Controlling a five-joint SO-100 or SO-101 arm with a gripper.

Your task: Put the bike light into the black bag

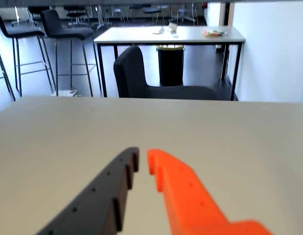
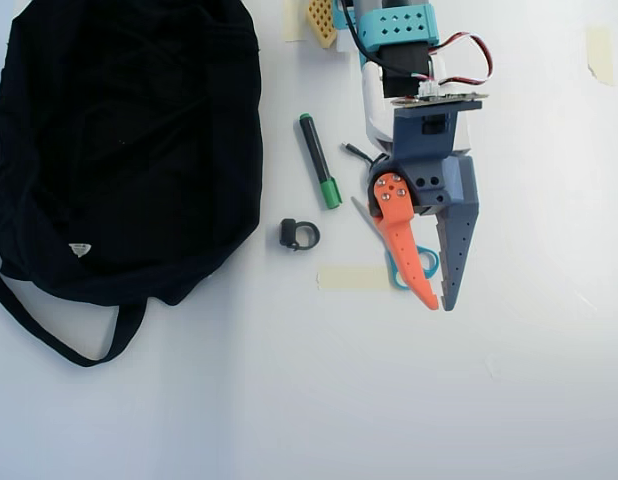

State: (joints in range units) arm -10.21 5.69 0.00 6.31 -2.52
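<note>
Gripper (image 2: 439,303) nearly closed, empty — bike light (image 2: 298,235) lies left of tips in overhead view, beside black bag (image 2: 129,140).

Overhead view: your black bag (image 2: 129,140) fills the left side of the white tabletop (image 2: 309,400), strap trailing toward the near-left. The bike light (image 2: 298,235) lies just right of it, apart from it. A green-capped marker (image 2: 319,161) sits just beyond. Your tool (image 2: 440,303) hovers to the right, fingers nearly together, nothing between, over teal scissors (image 2: 414,264) and a tape strip (image 2: 353,277).
</note>
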